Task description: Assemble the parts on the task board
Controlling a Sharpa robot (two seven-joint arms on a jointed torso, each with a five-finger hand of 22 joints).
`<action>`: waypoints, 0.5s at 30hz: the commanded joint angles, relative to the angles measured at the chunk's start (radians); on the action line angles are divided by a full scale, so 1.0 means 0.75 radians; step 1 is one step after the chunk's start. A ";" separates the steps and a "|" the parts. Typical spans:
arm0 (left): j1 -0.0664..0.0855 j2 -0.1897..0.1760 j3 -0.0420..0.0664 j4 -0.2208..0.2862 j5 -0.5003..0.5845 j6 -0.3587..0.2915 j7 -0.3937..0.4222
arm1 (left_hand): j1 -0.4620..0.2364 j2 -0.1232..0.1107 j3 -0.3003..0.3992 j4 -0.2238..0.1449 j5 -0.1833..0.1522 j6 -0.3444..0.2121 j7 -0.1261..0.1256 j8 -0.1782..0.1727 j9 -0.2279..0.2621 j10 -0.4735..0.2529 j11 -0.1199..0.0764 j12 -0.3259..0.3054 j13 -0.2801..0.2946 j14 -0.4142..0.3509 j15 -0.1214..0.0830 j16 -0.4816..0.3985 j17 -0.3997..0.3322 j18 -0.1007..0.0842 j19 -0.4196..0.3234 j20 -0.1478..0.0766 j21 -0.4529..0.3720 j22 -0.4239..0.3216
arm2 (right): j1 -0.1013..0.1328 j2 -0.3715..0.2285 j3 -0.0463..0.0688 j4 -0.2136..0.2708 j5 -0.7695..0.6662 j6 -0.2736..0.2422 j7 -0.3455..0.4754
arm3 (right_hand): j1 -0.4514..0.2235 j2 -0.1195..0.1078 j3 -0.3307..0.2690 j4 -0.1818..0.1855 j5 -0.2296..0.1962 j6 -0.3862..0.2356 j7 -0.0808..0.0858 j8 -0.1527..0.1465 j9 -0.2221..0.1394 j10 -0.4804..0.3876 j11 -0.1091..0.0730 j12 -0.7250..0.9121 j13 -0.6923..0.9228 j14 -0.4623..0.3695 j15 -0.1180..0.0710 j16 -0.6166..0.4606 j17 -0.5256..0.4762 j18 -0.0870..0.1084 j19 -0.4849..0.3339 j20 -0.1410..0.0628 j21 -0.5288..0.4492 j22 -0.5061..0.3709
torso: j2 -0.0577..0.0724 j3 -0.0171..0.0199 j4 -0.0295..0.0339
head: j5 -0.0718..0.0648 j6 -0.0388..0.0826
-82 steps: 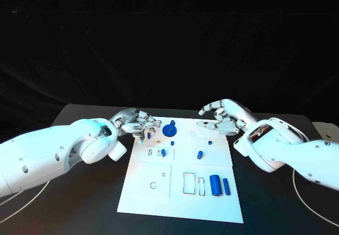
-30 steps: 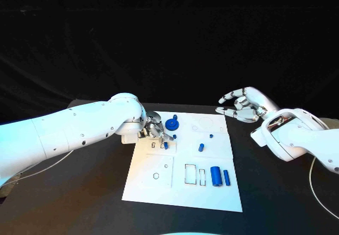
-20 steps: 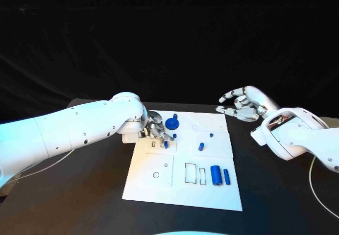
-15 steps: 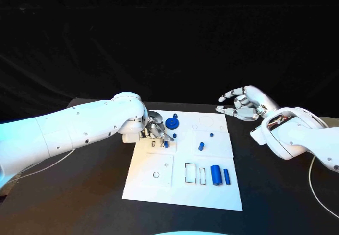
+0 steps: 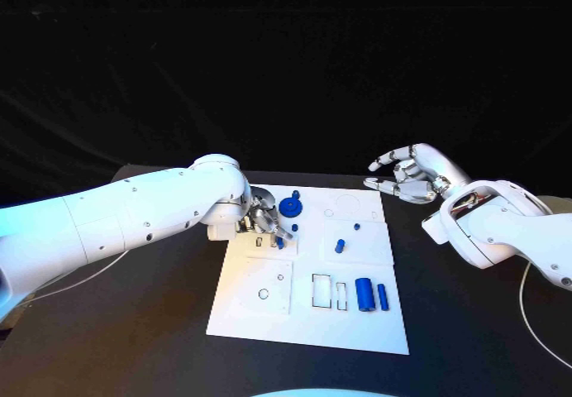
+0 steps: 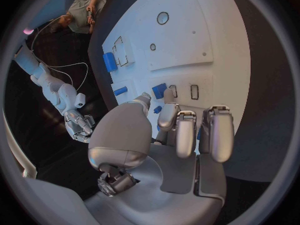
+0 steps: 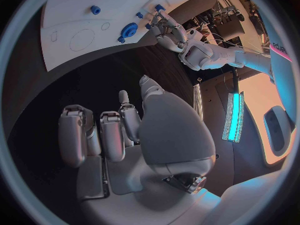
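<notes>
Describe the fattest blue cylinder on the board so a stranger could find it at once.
Start at the white task board mid-table and go to its near right corner. Two blue cylinders lie side by side there, beside outlined slots. The fat cylinder is the left one; the thin cylinder is on its right.

Left hand (image 5: 264,220): moves from the task board (image 5: 312,331)'s far left corner, beside the blue gear (image 5: 290,210), to over the small blue part (image 5: 279,241) at the left slots, fingers lowered onto it. Right hand (image 5: 409,178): shifts slightly beside the board's far right corner, out over the black table (image 5: 477,331).
</notes>
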 commanded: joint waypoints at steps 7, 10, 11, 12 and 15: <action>-0.001 0.009 0.000 -0.004 0.017 0.034 -0.004 | 0.042 -0.010 0.052 0.000 0.002 -0.008 0.002 -0.018 0.009 -0.011 0.004 -0.006 0.001 0.141 0.000 0.005 0.351 -0.017 0.027 -0.004 0.006 0.079 | -0.003 0.006 -0.001 -0.005 0.000 0.004 0.014 | 0.000 -0.013 0.009 -0.002 0.006 -0.010 0.002 0.010 0.002 -0.006 0.000 -0.005 0.063 0.071 -0.009 -0.009 0.048 0.026 -0.006 -0.005 -0.008 0.183 | 0.000 0.0002 0.0013 | 0.000 -0.006; -0.001 0.010 0.000 -0.004 0.019 0.036 -0.004 | 0.059 -0.018 0.081 -0.001 0.001 -0.007 0.002 -0.024 0.013 -0.011 0.004 -0.007 0.002 0.141 -0.001 0.005 0.351 -0.016 0.027 -0.004 0.005 0.078 | -0.003 0.007 -0.001 -0.005 0.000 0.005 0.014 | 0.000 -0.013 0.010 -0.002 0.007 -0.010 0.002 0.011 0.002 -0.007 0.000 -0.007 0.061 0.071 -0.009 -0.009 0.047 0.027 -0.007 -0.006 -0.011 0.181 | 0.000 -0.0002 0.0015 | -0.001 -0.007; -0.001 0.010 0.000 -0.005 0.019 0.037 -0.004 | 0.063 -0.021 0.089 -0.001 0.001 -0.006 0.002 -0.025 0.014 -0.012 0.004 -0.007 0.001 0.141 -0.001 0.005 0.351 -0.017 0.028 -0.004 0.007 0.081 | -0.003 0.007 -0.001 -0.005 0.000 0.005 0.014 | 0.000 -0.013 0.010 -0.002 0.007 -0.010 0.002 0.011 0.002 -0.007 0.000 -0.007 0.061 0.071 -0.009 -0.009 0.047 0.027 -0.007 -0.006 -0.011 0.181 | 0.000 0.0000 0.0017 | -0.002 -0.006; -0.001 0.011 0.000 -0.005 0.020 0.038 -0.004 | 0.067 -0.024 0.097 -0.001 0.001 -0.006 0.002 -0.027 0.015 -0.012 0.004 -0.007 0.002 0.141 -0.001 0.005 0.351 -0.017 0.027 -0.004 0.006 0.079 | -0.003 0.007 -0.001 -0.005 0.000 0.005 0.014 | 0.000 -0.013 0.010 -0.002 0.007 -0.010 0.002 0.011 0.002 -0.007 0.000 -0.007 0.061 0.071 -0.009 -0.009 0.047 0.027 -0.007 -0.006 -0.011 0.181 | 0.000 0.0000 0.0017 | -0.002 -0.006; -0.001 0.012 0.000 -0.006 0.021 0.041 -0.004 | 0.075 -0.031 0.116 -0.001 0.001 -0.005 0.001 -0.030 0.017 -0.013 0.003 -0.008 0.001 0.141 -0.001 0.005 0.351 -0.017 0.027 -0.004 0.006 0.080 | -0.003 0.007 -0.001 -0.005 0.000 0.006 0.014 | 0.000 -0.013 0.010 -0.002 0.007 -0.010 0.002 0.011 0.002 -0.007 0.000 -0.007 0.061 0.071 -0.009 -0.009 0.047 0.027 -0.007 -0.006 -0.011 0.181 | 0.000 0.0000 0.0013 | -0.001 -0.007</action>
